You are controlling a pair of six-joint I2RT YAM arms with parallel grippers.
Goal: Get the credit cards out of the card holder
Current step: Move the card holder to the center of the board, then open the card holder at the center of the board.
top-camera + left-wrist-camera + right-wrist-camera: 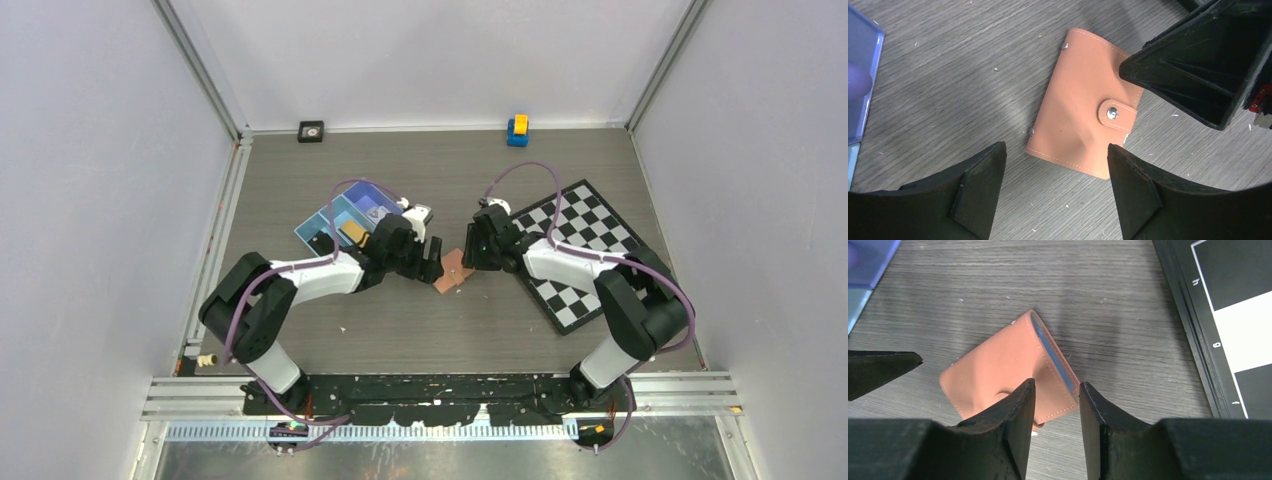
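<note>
The tan card holder [452, 271] lies closed and snapped on the table between both arms; it also shows in the left wrist view [1083, 105] and the right wrist view [1003, 365]. The credit cards are hidden inside; only a thin blue strip [1053, 352] shows at its open edge, and I cannot tell what it is. My left gripper [432, 262] is wide open just above the holder's near edge [1055, 147]. My right gripper [473, 255] is open with a narrow gap, empty, over the holder's corner by the snap flap [1057, 384].
A blue divided tray [345, 215] sits behind the left gripper. A checkered board [585, 250] lies under the right arm. A yellow and blue toy [517, 129] and a small black block [311, 131] stand at the back wall.
</note>
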